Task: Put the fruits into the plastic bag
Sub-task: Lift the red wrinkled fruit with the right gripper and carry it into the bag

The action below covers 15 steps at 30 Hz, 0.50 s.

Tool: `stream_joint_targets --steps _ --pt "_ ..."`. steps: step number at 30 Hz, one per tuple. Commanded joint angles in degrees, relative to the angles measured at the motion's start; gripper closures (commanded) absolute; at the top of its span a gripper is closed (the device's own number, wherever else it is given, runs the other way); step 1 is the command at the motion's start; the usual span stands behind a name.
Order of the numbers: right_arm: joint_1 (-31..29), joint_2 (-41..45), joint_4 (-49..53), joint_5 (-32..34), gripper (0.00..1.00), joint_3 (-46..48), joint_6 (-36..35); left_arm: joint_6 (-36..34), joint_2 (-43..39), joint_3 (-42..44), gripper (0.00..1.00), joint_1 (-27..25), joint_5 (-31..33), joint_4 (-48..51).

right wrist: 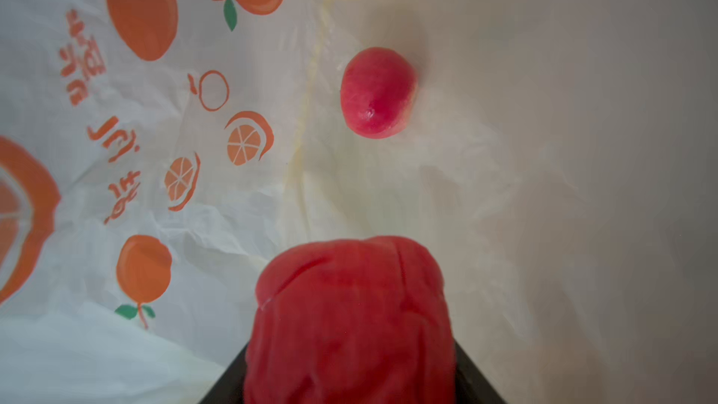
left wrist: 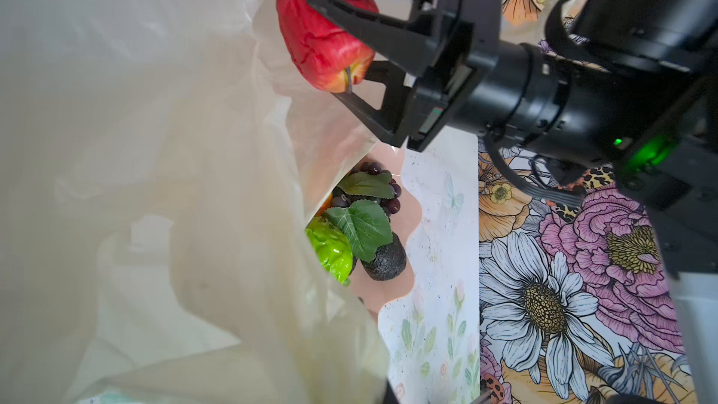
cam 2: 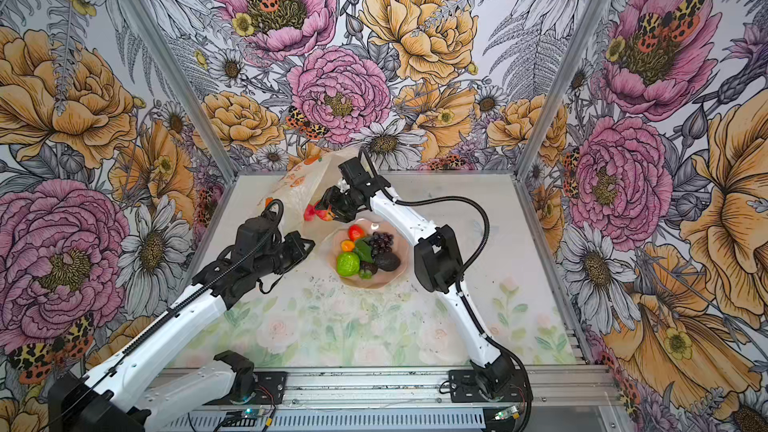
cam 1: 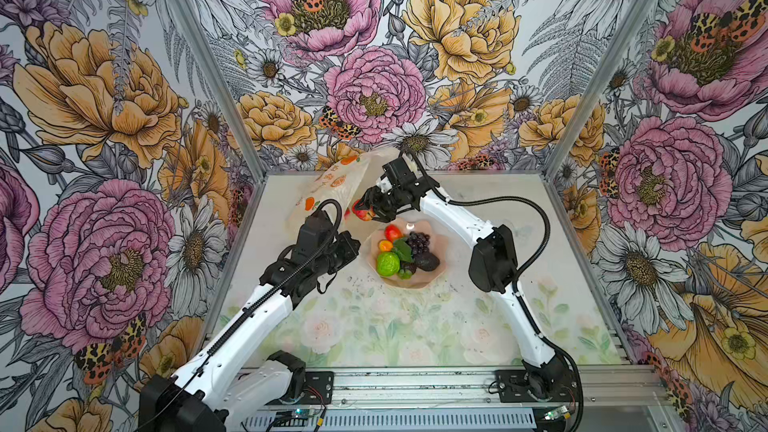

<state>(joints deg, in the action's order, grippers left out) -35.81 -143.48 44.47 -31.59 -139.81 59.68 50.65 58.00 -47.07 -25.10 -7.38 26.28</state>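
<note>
Okay, my right gripper (cam 1: 366, 210) is clamped on a red apple (left wrist: 307, 33), one finger on each side of it, jaws about half apart around the fruit. It holds the apple off the table (cam 1: 374, 326), right at the mouth of the plastic bag (cam 1: 332, 184). In the right wrist view the apple (right wrist: 349, 324) fills the lower middle, and the bag's inside is beyond it, with the orange-print side (right wrist: 116, 149) visible. A smaller red fruit (right wrist: 379, 93) already lies inside the bag, apart from the held apple; in a top view it shows as a pinkish blur through the film (cam 2: 309, 213). My left gripper (cam 2: 305, 245) is fully closed on the bag's near rim. Pale film fills most of the left wrist view, and its own fingertips don't show there. The bag stands raised at the far left of the table, mouth facing the pink bowl (cam 1: 419, 282), which sits just beside it near the table's middle. The rest of the fruit is in the bowl: a red-orange fruit (cam 1: 392, 232), a small orange (cam 1: 385, 246), a lime-green fruit (cam 1: 387, 263), a grape bunch (cam 1: 417, 241) with a green leaf (cam 1: 401, 249), and an avocado (cam 1: 428, 261). There is also a small dark piece by the lime-green one, too small to tell what it is.
</note>
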Motion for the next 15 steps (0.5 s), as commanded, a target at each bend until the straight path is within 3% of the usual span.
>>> stream_joint_targets --steps 1,15 --pt "0.13 -1.84 -0.33 1.9 0.5 -3.9 2.28 0.68 0.44 -0.93 1.0 -0.95 1.4 -1.89" --pt "0.52 -7.25 -1.62 -0.3 0.23 -12.49 4.26 1.19 -0.35 -0.97 1.0 -0.93 2.75 -2.53"
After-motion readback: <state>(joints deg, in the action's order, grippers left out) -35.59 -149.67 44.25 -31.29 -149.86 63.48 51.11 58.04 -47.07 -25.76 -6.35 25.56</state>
